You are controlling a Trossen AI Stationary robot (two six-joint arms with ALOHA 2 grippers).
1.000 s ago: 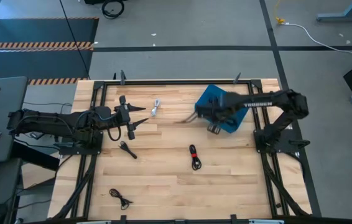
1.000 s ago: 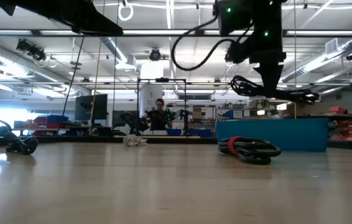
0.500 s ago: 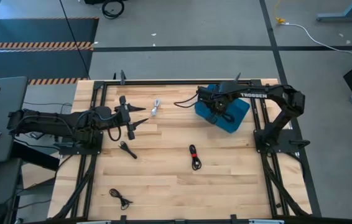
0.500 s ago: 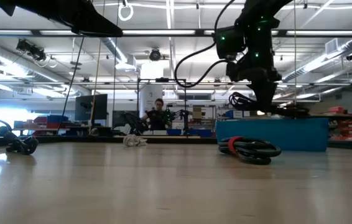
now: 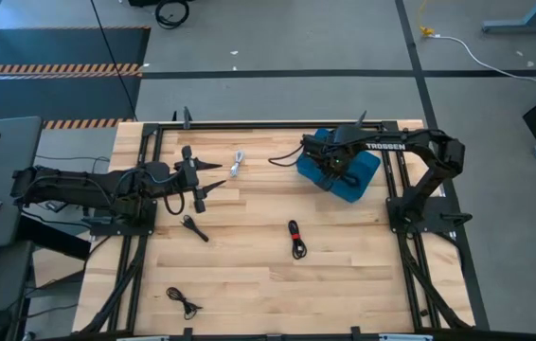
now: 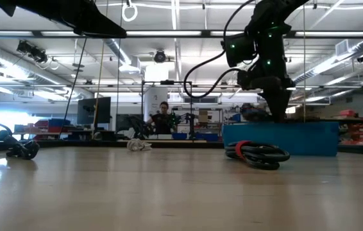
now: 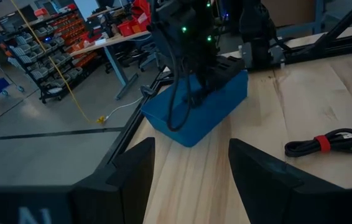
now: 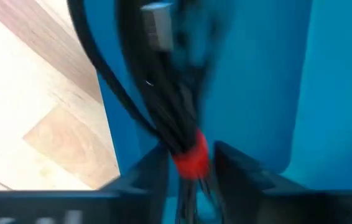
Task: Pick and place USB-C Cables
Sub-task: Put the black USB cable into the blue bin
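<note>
Seen from above, the right tool point(image 5: 332, 169) reaches down into the blue bin point(image 5: 363, 175) at the upper right of the wooden desk point(image 5: 249, 275). Its wrist camera shows it letting go of a black USB-C cable with a red tie point(image 8: 185, 146) inside the bin. The left tool point(image 5: 202, 178), fingers apart, hangs over the desk's upper left. A white cable point(image 5: 237, 163), a red-tied black cable point(image 5: 295, 238) and two black cables point(image 5: 193, 228) point(image 5: 184, 302) lie on the desk.

Four cables point(image 5: 296, 239) on table point(image 5: 344, 275), bin point(image 5: 363, 175) right.
</note>
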